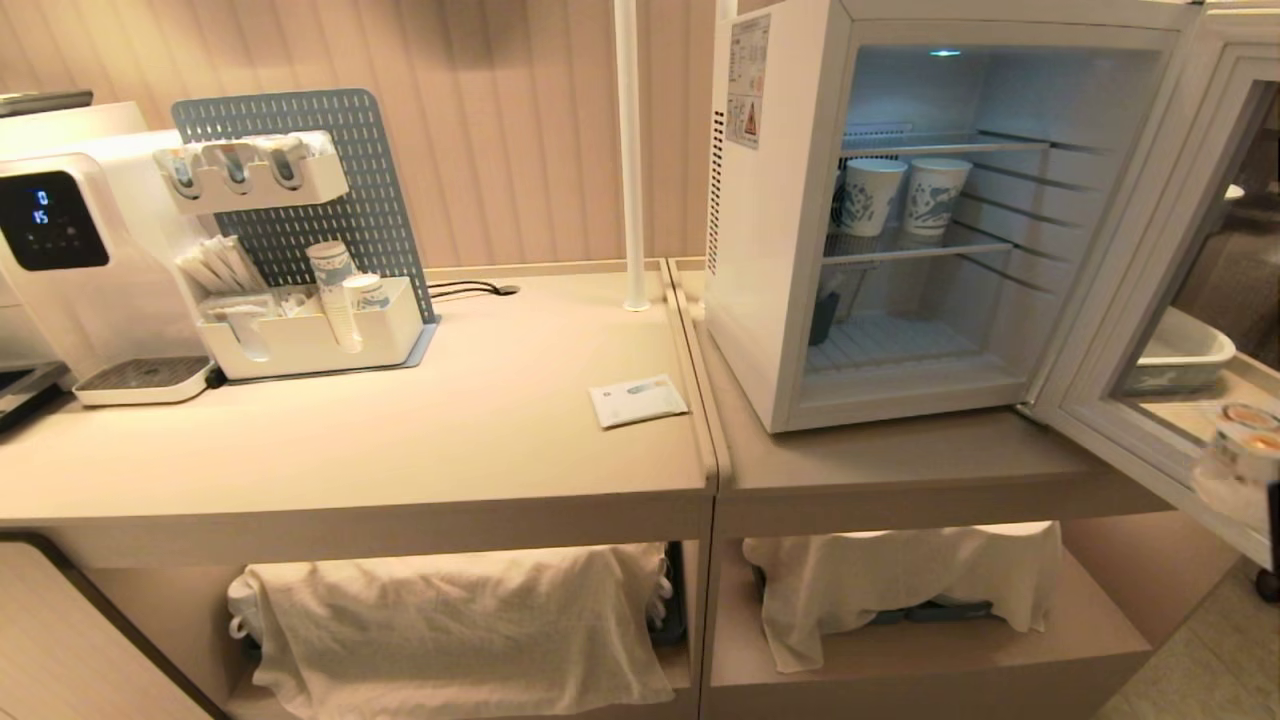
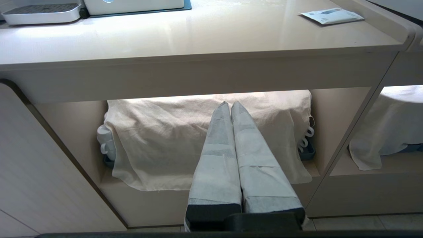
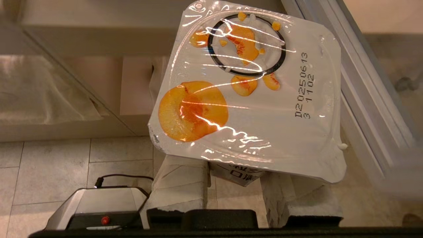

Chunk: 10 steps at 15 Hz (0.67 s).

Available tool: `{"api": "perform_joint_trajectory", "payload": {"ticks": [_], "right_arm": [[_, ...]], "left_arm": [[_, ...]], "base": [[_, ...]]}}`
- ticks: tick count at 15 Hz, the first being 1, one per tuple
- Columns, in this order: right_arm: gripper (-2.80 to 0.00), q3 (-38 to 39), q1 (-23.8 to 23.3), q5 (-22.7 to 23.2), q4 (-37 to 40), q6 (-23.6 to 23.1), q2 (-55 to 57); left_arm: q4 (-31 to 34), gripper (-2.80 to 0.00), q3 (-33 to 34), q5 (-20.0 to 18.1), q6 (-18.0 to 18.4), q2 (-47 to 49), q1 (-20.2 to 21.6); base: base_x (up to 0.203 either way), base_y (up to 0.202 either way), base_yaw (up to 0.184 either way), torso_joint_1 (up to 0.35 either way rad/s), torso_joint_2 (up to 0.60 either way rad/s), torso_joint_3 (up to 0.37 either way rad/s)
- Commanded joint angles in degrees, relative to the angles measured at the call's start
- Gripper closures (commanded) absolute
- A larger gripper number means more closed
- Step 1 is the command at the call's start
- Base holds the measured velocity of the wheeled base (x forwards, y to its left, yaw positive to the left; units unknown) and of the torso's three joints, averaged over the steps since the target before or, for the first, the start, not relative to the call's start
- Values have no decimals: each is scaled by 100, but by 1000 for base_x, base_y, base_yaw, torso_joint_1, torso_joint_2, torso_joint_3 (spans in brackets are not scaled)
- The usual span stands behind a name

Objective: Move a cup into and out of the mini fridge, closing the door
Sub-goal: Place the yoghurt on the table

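Filling the right wrist view, the cup (image 3: 251,96) sits clamped between the padded fingers (image 3: 181,188) of the right gripper (image 3: 236,185), jaws partly closed on its body beneath the square foil lid; in the head view the same cup (image 1: 1245,440) shows at about four o'clock, at the frame's edge, just in front of the lower part of the open door (image 1: 1140,330). At about two o'clock the mini fridge (image 1: 780,250) stands lit on the counter (image 1: 480,420), two blue-patterned paper cups (image 1: 900,195) on its middle wire shelf, the bottom shelf mostly free. Several slips seem possible from here. Since the cup hangs so close to the door frame, a swing toward the opening could clip it and knock the cup askew. Being soft plastic, it might twist or slide between the pads if bumped. A high entry risks toppling the paper cups. Down at the lower shelf by the draped cloth (image 2: 165,142), the left gripper (image 2: 228,105) hangs parked, fingers pressed together on nothing.
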Motion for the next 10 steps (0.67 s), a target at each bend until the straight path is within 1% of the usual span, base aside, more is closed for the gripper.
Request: {"api": "perform_joint_trajectory", "payload": {"ticks": [1,3,6,7,9,10], "right_arm": [[0,524,-6,-24,145,-1,-1487],[0,1089,-26,-109,452,34,-2645],[0,1994,-40,-178,870,194,-3965],[0,2351,-43,-174,838,298,-4234],[0,2803,-41,-82,171,635,-4330],[0,2949,-41,127,-123,716,-4332]], "left_arm": [[0,0,0,2,2,5,0],[0,0,0,6,2,0,0],[0,0,0,-2,2,0,0],[0,0,0,4,2,0,0],[0,0,0,2,2,5,0],[0,0,0,6,2,0,0]], "base": [[0,0,0,0,0,0],[0,0,0,0,0,0],[0,0,0,0,0,0],[0,0,0,0,0,0],[0,0,0,0,0,0],[0,0,0,0,0,0]]}}
